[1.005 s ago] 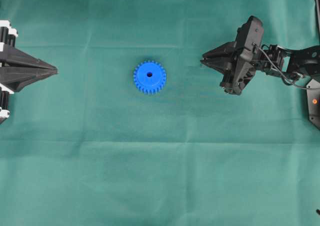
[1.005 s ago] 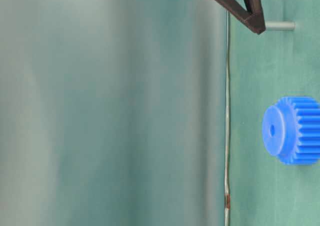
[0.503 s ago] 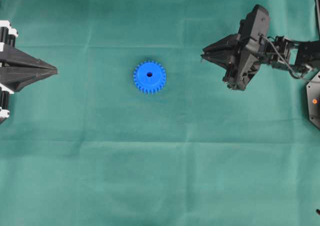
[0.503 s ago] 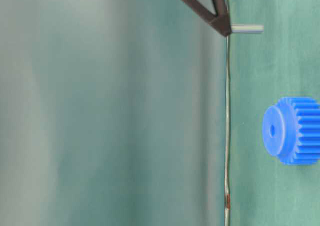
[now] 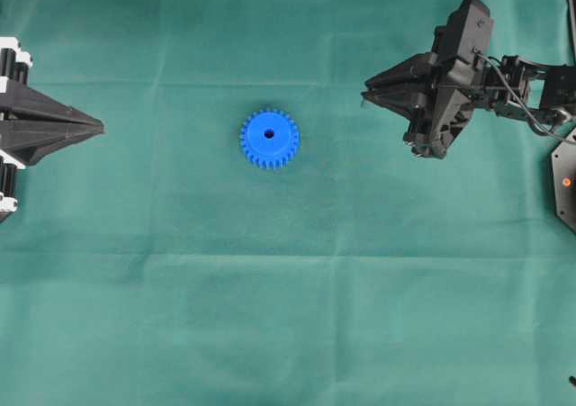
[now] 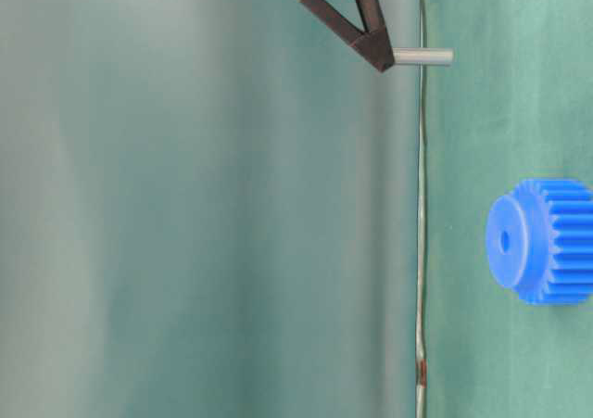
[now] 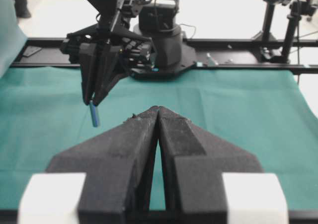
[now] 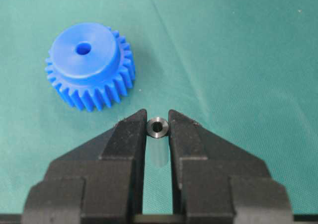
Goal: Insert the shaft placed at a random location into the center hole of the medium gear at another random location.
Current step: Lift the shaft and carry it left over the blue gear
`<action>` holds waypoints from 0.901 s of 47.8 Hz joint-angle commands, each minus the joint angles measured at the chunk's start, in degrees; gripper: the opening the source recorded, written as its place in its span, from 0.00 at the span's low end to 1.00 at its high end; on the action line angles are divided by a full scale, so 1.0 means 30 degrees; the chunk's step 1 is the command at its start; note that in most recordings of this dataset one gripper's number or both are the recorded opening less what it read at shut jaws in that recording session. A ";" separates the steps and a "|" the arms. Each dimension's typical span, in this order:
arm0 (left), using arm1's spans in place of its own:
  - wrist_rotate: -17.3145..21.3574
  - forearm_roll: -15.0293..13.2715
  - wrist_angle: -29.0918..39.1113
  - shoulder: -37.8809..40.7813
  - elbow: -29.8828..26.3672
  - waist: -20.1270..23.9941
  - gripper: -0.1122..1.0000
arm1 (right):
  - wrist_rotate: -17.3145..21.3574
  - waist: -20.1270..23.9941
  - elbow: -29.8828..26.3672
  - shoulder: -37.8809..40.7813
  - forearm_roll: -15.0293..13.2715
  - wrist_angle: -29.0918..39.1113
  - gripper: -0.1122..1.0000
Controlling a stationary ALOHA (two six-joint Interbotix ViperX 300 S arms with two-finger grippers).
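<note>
The medium gear (image 5: 269, 139) is a bright blue toothed disc lying flat on the green cloth, its center hole (image 5: 269, 134) facing up. It also shows in the right wrist view, gear (image 8: 89, 65) and hole (image 8: 83, 48), up and to the left of the jaws. My right gripper (image 5: 364, 100) hangs to the gear's right, shut on the shaft (image 8: 158, 127), a short silvery pin seen end-on between the fingertips. In the table-level view the shaft (image 6: 423, 57) points at the cloth, clear of it. At the left edge my left gripper (image 5: 101, 129) is shut on nothing.
Green cloth (image 5: 288, 316) covers the whole table, with faint fold lines. A black mount with an orange dot (image 5: 565, 185) sits at the right edge. Beyond the cloth's far edge, the left wrist view shows the right arm's base (image 7: 164, 40) and a black rail.
My right gripper has risen away from the cloth with the shaft in its tips. The gear and the left gripper have stayed put.
</note>
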 commanded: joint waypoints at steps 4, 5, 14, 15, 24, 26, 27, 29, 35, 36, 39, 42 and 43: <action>-0.0029 0.0029 -0.0029 0.0059 -0.0527 0.0000 0.10 | -0.0059 0.0029 -0.0820 0.0205 -0.0029 -0.0264 0.22; -0.0029 0.0059 -0.0029 0.0059 -0.0498 0.0000 0.10 | -0.0059 0.0088 -0.0938 0.0293 -0.0029 -0.0322 0.22; -0.0029 0.0059 0.0059 0.0059 -0.0527 0.0000 0.10 | -0.0059 0.0645 -0.2402 0.1729 -0.0029 -0.0498 0.22; -0.0029 0.0059 0.0059 0.0059 -0.0527 0.0000 0.10 | -0.0059 0.0762 -0.2695 0.2021 -0.0029 -0.0498 0.22; -0.0029 0.0059 0.0059 0.0059 -0.0527 0.0000 0.10 | -0.0059 0.1582 -0.5039 0.3838 -0.0117 -0.0439 0.22; -0.0029 0.0059 0.0059 0.0059 -0.0527 0.0000 0.10 | -0.0088 0.1729 -0.5508 0.4219 -0.0176 -0.0410 0.22; -0.0029 0.0059 0.0059 0.0059 -0.0527 0.0000 0.10 | -0.0088 0.1787 -0.5742 0.4365 -0.0205 -0.0410 0.22; -0.0029 0.0059 0.0059 0.0029 -0.0527 0.0000 0.10 | -0.0088 0.1904 -0.6152 0.4658 -0.0293 -0.0410 0.22; -0.0029 0.0059 0.0059 0.0059 -0.0498 0.0000 0.10 | -0.0088 0.2139 -0.7119 0.5391 -0.0469 -0.0410 0.22; -0.0029 0.0059 0.0059 0.0059 -0.0527 0.0000 0.10 | -0.0088 0.2168 -0.7236 0.5479 -0.0469 -0.0410 0.22; -0.0029 0.0059 0.0059 0.0059 -0.0527 0.0000 0.10 | -0.0088 0.2227 -0.7471 0.5654 -0.0469 -0.0410 0.22; -0.0029 0.0059 0.0059 0.0059 -0.0527 0.0000 0.10 | -0.0088 0.2227 -0.7617 0.5830 -0.0469 -0.0410 0.22; -0.0029 0.0059 0.0088 0.0059 -0.0527 0.0000 0.10 | -0.0088 0.2227 -0.7646 0.5859 -0.0469 -0.0410 0.22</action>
